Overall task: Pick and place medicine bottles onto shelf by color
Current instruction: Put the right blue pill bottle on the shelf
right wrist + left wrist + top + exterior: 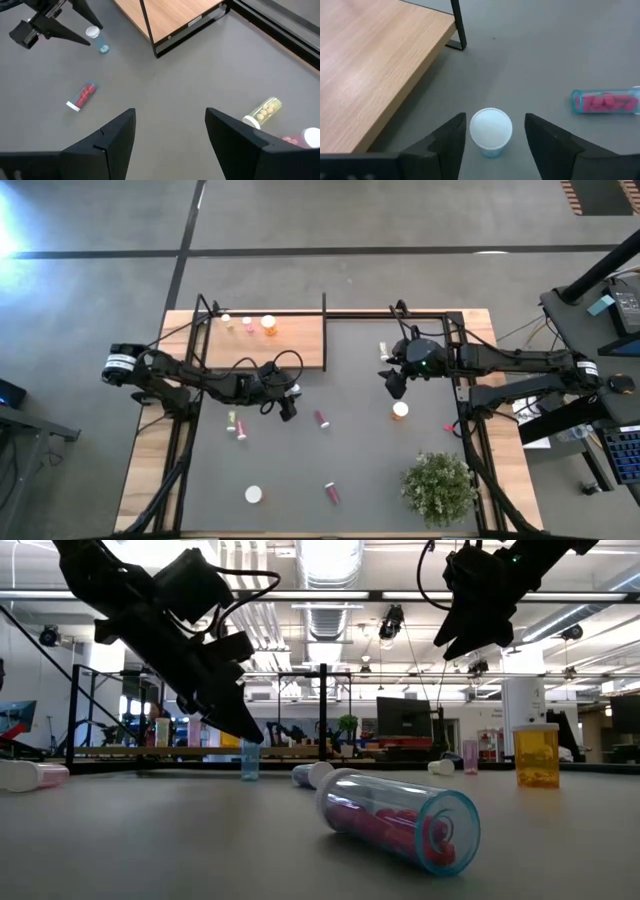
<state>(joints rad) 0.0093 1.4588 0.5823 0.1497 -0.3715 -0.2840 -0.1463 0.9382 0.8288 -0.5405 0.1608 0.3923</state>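
My left gripper (287,404) hangs open over the table, just in front of the shelf (265,340). In the left wrist view its fingers (451,142) stand on either side of a small upright bottle (491,129) with a white cap and a clear bluish body, and a gap shows on each side. That bottle stands on its base on the table (250,760). My right gripper (396,384) is open and empty above the table's right half (170,112). Three bottles (248,323) stand on the shelf's far edge.
Other bottles lie or stand on the dark table: a red-pill bottle (322,419) on its side, a pink one (236,423), an orange one (400,410) upright, a white one (253,494), a pink one (331,492) and a yellow one (262,112). A green plant (438,486) stands at the near right.
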